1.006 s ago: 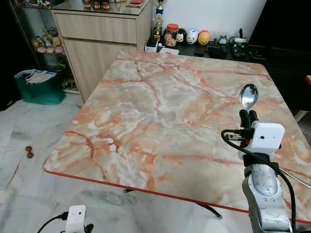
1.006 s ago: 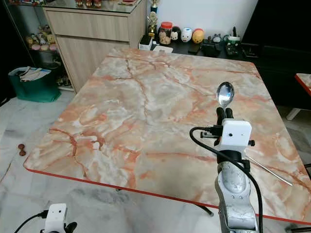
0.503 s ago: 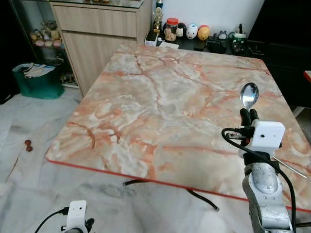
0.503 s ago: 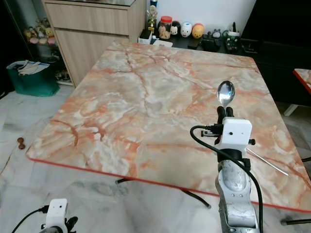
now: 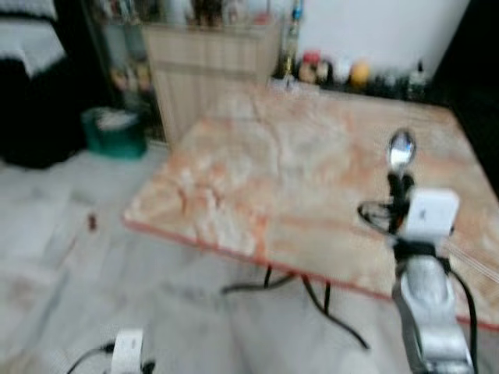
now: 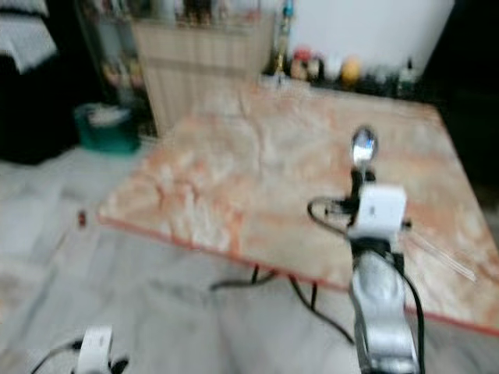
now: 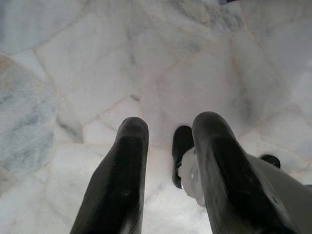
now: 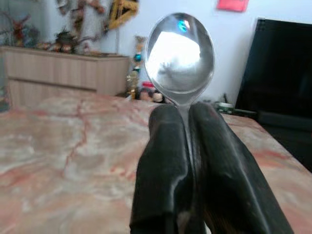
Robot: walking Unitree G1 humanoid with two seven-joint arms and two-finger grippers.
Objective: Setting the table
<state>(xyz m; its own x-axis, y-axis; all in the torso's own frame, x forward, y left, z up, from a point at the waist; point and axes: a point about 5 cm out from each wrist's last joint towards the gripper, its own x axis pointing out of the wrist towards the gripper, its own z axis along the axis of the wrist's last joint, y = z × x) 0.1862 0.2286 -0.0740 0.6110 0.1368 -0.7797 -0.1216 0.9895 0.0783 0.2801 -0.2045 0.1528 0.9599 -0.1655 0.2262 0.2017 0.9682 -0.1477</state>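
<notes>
Right gripper (image 8: 187, 146) clamped on spoon (image 8: 180, 53), bowl up, above marble tabletop (image 5: 296, 179). Left gripper (image 7: 168, 146) hangs over floor (image 7: 87, 63), fingers apart. Eye views blurred.

No text, label, brand, number or sign can be read anywhere. Both eye views are blurred, so whatever might be printed on the small jars and figures beyond the far edge of the counter (image 5: 312, 179) is lost. The red patch on the wall in the right wrist view is too small to make out.
</notes>
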